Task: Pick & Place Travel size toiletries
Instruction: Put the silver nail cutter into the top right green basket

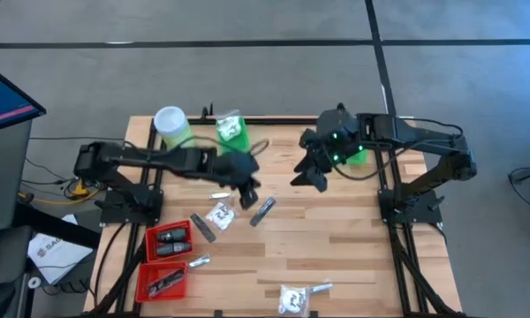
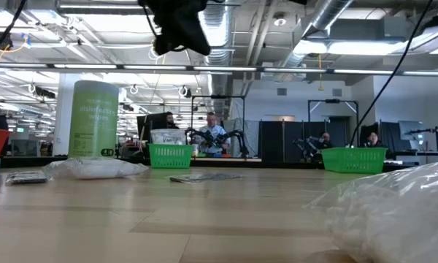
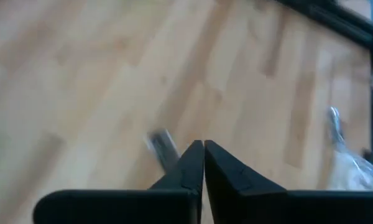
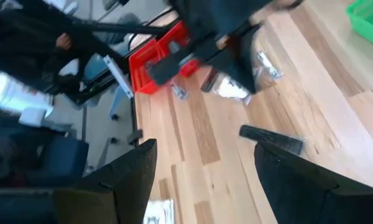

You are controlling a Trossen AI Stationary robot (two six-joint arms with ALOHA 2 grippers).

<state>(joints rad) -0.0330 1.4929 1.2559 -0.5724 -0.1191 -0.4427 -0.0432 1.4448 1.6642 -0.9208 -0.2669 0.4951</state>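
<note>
From overhead, the left gripper point(image 1: 250, 193) hangs near the table's point(image 1: 336, 256) centre with its fingers pressed together and nothing visible between them; a dark grey stick point(image 1: 262, 211) lies just at its four o'clock, a white packet point(image 1: 219, 213) at its seven o'clock, and another stick point(image 1: 202, 227) beyond that. The right gripper point(image 1: 307, 177) sits at about two o'clock from the table's centre, fingers apart and empty, close to a green basket point(image 1: 356, 155). A second green basket point(image 1: 232, 130) and the tall light-green canister point(image 1: 171, 126) stand toward eleven o'clock. Two red baskets point(image 1: 166, 258) at eight o'clock hold dark items, a slim sachet point(image 1: 200, 261) lies just beside them, and a crinkly packet point(image 1: 291, 299) sits at the near edge, six o'clock. From table height, the canister point(image 2: 95, 119) rises at nine o'clock, a clear packet point(image 2: 96, 168) before it, a flat dark stick point(image 2: 204, 176) mid-table, green baskets point(image 2: 169, 155) behind, people seated in the room beyond, and a dark gripper point(image 2: 177, 28) overhead at twelve. The left wrist camera shows its own fingers point(image 3: 188, 171) closed tip to tip above bare wood, a blurred stick point(image 3: 162, 145) just past them and a crinkly packet point(image 3: 354, 169) off to one side. The right wrist camera shows its fingers point(image 4: 137, 171) spread wide, a dark stick point(image 4: 271, 139) on the wood between them, the left arm point(image 4: 217, 37) beyond, a white packet point(image 4: 231, 90) beneath it, and the red baskets point(image 4: 158, 56) farther off.
</note>
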